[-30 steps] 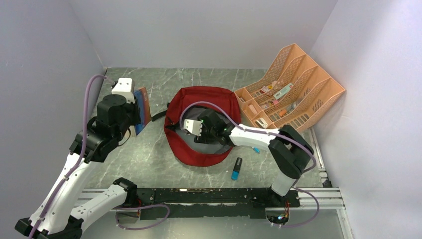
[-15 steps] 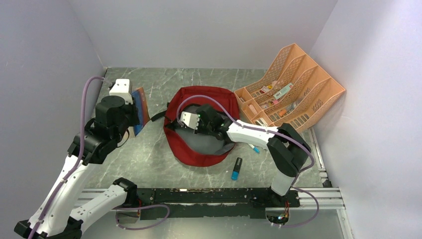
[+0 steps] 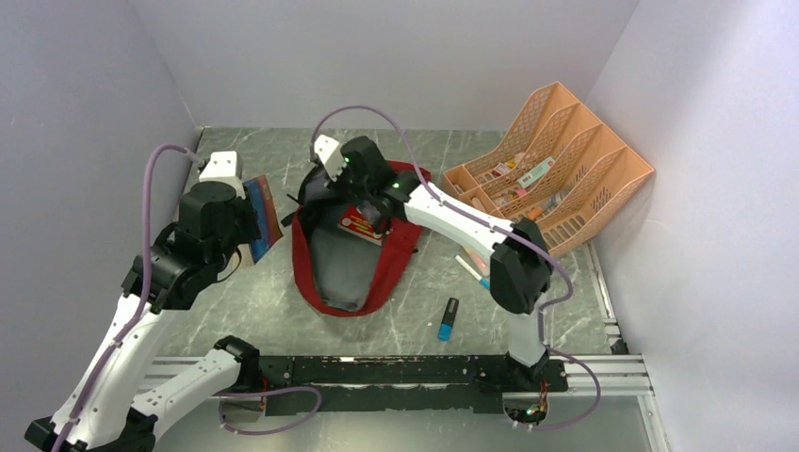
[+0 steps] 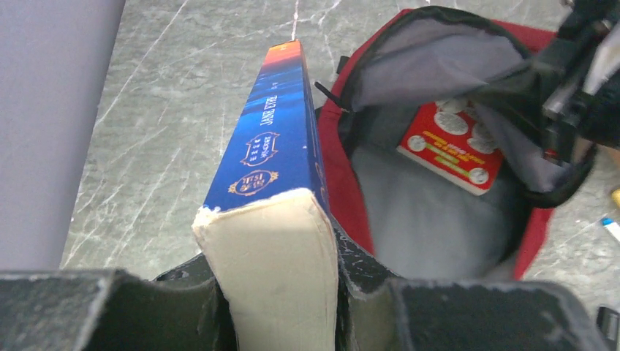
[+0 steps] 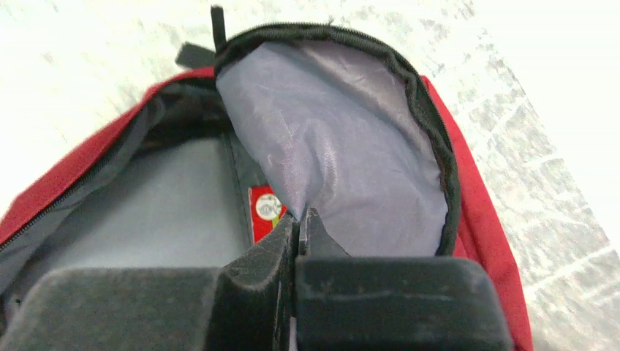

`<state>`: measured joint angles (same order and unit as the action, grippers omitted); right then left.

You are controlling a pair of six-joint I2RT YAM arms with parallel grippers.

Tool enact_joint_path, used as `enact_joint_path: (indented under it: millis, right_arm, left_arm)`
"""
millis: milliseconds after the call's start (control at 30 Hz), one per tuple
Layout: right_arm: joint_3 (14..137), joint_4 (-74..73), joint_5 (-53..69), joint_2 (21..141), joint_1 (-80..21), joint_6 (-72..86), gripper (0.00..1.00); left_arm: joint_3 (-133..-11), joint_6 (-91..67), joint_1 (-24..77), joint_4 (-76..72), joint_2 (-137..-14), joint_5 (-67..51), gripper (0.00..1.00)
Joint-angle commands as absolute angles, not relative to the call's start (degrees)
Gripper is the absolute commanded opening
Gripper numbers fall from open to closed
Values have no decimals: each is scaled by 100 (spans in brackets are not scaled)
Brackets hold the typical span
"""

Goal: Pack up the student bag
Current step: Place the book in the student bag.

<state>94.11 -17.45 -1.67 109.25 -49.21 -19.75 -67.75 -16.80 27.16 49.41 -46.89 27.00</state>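
**Book held at the left, bag flap pinched at the right**

At the left, the left gripper point(image 4: 274, 289) is clamping a blue book point(image 4: 272, 139) by its bottom edge, spine upward, above the table point(image 3: 245, 301) beside the student bag point(image 3: 301, 259). The overhead camera is showing only the book's cover; the left wrist camera is showing the gold print on the spine and the worn page edges between the fingers.

In the middle of the table, the student bag is lying open, its grey lining facing up. A red booklet point(image 3: 361, 224) is lying inside it.

The right gripper point(image 5: 298, 223) is pinching the grey lining of the raised flap, fingers closed tight on the fabric. Both wrist cameras are showing this pinch; from above, the arm is hiding it.

At the far right, a peach organiser point(image 3: 565, 160) is standing against the wall, and a blue marker point(image 3: 448, 320) is lying on the table near the bag's lower right.
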Motion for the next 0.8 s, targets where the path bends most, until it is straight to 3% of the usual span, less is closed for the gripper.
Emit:
enact_joint_path:
  millis: [0, 267, 533, 767]
  right_arm:
    - [10598, -2377, 128, 11534, -4931, -786, 0]
    - [11485, -2635, -289, 11805, -4904, -9, 0]
    - [10529, -1724, -630, 11097, -4826, 682, 0]
    - [10287, -1308, -125, 10910, -4825, 1129, 0]
  left_arm:
    - [-7419, -2150, 2715, 4577, -4651, 2829, 5]
    - [-7627, -3374, 2714, 4856, -5028, 2112, 5]
    - [-6163, -5215, 2716, 4140, -4406, 1947, 5]
    - [-5755, -6005, 2716, 3327, -4359, 1848, 5]
